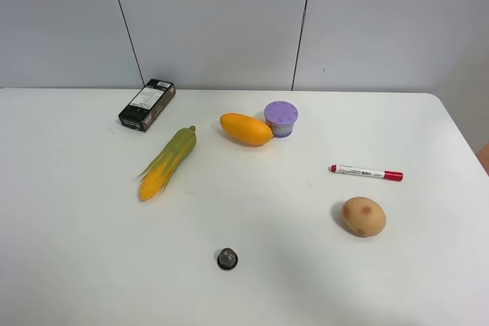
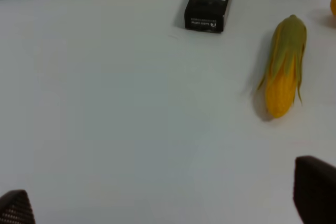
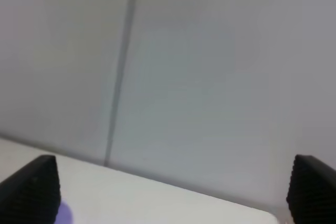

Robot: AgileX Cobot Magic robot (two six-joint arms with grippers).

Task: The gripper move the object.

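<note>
Beside the purple tub (image 1: 281,119), a smooth, orange-yellow, oval mango (image 1: 246,129).

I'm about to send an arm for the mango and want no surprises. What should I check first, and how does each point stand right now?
1. The mango lies in plain view on the table: ok.
2. The left gripper is open and empty: ok.
3. The right gripper is open and empty: ok.
4. Room around the mango: not ok. The purple container sits close at one end; whether they touch, cannot tell.
5. The corn cob lies apart from the mango: ok.
6. A gripper lined up over the mango: not ok. Neither shows in the high view.
</note>
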